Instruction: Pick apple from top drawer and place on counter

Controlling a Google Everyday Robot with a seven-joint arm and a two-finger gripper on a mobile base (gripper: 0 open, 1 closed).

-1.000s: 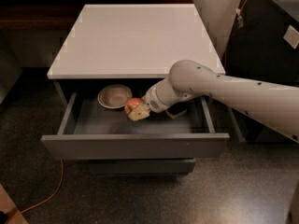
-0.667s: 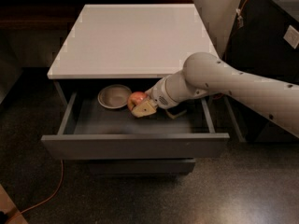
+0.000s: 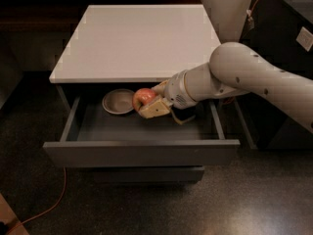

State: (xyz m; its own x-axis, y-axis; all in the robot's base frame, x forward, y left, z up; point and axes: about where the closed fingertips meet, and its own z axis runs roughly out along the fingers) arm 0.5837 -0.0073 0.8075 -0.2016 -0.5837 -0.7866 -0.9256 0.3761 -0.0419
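The top drawer (image 3: 142, 153) of the grey cabinet stands pulled open, showing its dark interior. My gripper (image 3: 148, 101) reaches in from the right and is shut on the small red apple (image 3: 143, 97), holding it above the drawer floor, level with the drawer's top edge. One pale finger (image 3: 155, 108) shows below the apple. The glossy white counter (image 3: 137, 40) lies just above and behind the gripper. My white arm crosses the drawer's right side.
A beige bowl (image 3: 118, 102) sits in the drawer's back left, just left of the apple. A dark cabinet (image 3: 286, 28) stands at the right. An orange cable (image 3: 46, 204) lies on the dark floor at the lower left.
My gripper has risen with the apple, from low inside the drawer up to about the drawer's top edge, and shifted slightly right, away from the bowl.
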